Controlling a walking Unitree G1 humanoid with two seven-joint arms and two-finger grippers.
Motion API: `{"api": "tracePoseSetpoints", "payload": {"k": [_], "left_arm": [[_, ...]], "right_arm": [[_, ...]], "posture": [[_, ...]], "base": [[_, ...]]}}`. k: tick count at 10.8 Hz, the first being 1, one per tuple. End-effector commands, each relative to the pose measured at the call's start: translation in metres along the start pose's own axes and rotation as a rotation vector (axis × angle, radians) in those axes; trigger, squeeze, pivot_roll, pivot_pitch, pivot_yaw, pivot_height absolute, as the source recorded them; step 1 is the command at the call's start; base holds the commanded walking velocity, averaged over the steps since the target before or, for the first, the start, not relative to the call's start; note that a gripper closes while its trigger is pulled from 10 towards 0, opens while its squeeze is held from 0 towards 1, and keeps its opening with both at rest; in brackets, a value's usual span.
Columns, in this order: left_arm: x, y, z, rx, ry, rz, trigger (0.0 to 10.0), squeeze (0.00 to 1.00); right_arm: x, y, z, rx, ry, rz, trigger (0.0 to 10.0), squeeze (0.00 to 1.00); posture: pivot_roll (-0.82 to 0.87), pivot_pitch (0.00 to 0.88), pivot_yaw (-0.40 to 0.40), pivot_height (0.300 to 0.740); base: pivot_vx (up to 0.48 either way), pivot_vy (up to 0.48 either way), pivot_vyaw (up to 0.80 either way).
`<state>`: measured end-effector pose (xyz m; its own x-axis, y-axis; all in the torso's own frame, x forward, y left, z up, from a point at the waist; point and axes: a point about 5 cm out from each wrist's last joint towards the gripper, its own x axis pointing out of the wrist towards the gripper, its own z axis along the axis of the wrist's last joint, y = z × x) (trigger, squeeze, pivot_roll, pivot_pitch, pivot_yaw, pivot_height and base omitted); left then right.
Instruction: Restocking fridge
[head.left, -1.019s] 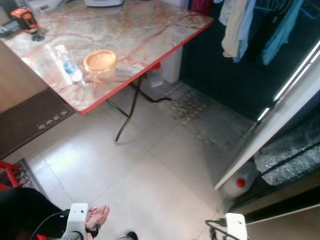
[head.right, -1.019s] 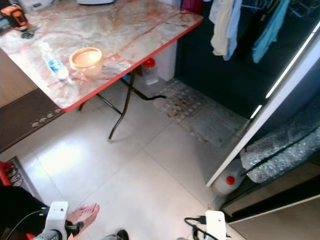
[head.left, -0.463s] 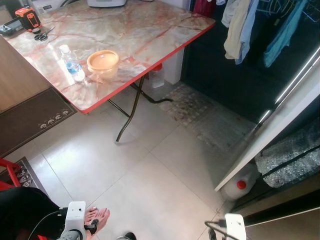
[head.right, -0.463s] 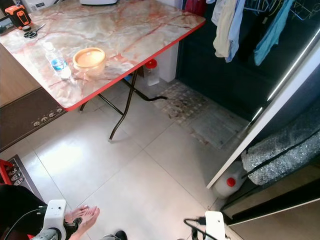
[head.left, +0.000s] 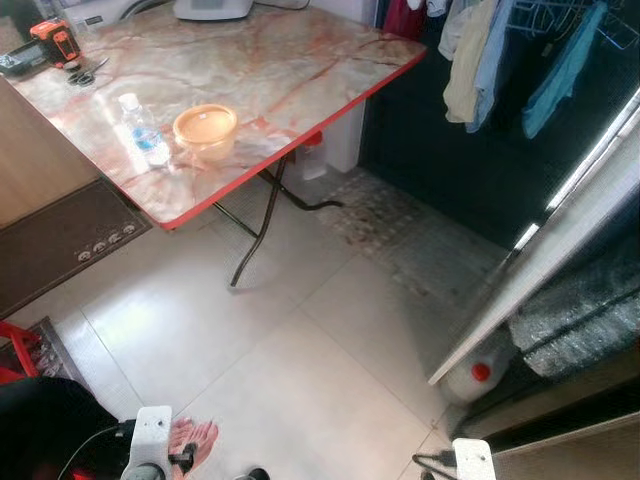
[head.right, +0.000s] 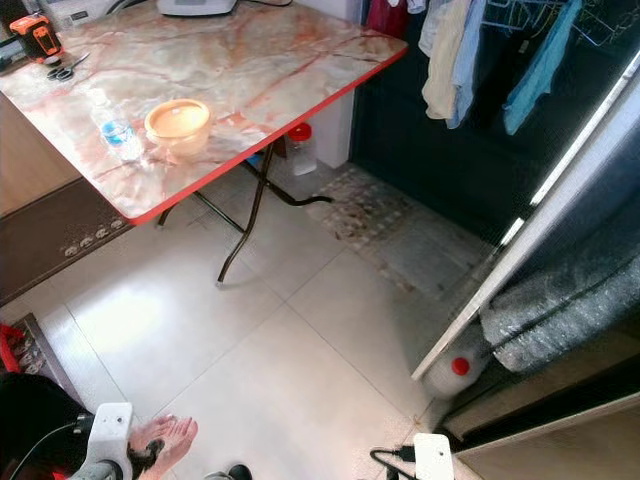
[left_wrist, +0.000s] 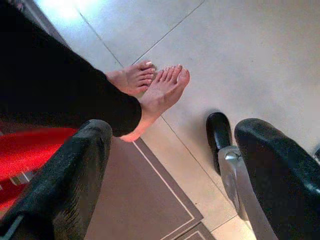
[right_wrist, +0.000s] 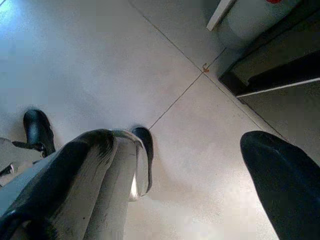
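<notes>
Tiled floor; left tool and right tool hang low, fingers spread wide, empty

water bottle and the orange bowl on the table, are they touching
Apart. The left eye view shows a strip of bare marble tabletop between the water bottle and the orange bowl; the right eye view shows the same gap.

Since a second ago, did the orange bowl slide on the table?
No. The orange bowl sits beside the water bottle near the table's red edge, same as before; only the camera shifted.
</notes>
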<state>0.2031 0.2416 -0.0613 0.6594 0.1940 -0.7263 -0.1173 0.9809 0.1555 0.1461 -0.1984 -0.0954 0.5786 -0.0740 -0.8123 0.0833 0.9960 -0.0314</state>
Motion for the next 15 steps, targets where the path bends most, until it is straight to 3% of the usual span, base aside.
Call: {"api": "tracePoseSetpoints", "payload": {"k": [1,9,15], "left_arm": [[-0.0039,0.0034,-0.0164,-0.001,0.05,0.011,10.0,0.0],[-0.003,0.0039,-0.0138,-0.007,0.05,0.011,10.0,0.0],[-0.0023,0.0039,-0.0109,-0.008,0.045,0.011,10.0,0.0]], "right_arm": [[-0.0017,0.0001,-0.0071,0.003,0.024,0.001,10.0,0.0],[-0.0014,0.0011,-0.0061,0.047,0.016,0.003,10.0,0.0],[-0.0006,0.001,-0.0027,0.012,0.007,0.004,10.0,0.0]], "posture": [[-0.21,0.136,0.025,0.74],[-0.21,0.177,0.021,0.74],[-0.21,0.184,0.02,0.74]], "base": [[0.0,0.0,0.8],[0.18,0.0,0.1],[0.241,0.0,0.08]]}}
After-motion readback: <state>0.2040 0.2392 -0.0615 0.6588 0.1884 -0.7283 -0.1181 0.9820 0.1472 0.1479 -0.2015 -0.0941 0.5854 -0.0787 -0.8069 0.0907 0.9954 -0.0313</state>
